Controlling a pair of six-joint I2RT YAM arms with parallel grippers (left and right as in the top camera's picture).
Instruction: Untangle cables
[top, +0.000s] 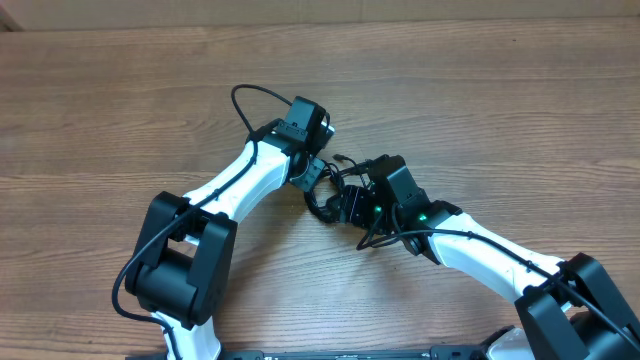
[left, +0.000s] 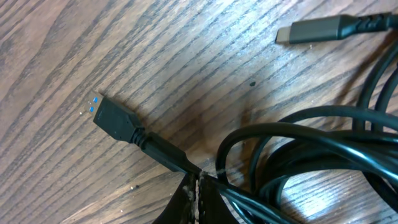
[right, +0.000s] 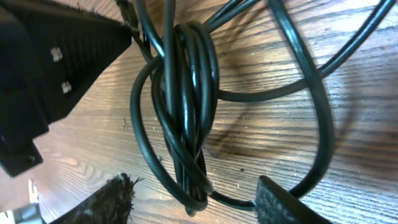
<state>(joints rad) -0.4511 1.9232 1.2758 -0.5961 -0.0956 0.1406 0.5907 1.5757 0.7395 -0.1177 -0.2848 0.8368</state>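
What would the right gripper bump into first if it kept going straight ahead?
Most likely the tangled cables: the looped bundle lies right between the right gripper's open fingers, with the wooden table just behind. How close is hard to tell.

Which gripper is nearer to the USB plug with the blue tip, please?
Left. The left gripper is shut on the cable just behind the USB plug. The right gripper stands open astride the tangled bundle, with that plug outside its view.

Black cables (right: 186, 93) lie on a brown wood-grain table (top: 100, 100); one plug (left: 115, 119) shows blue.
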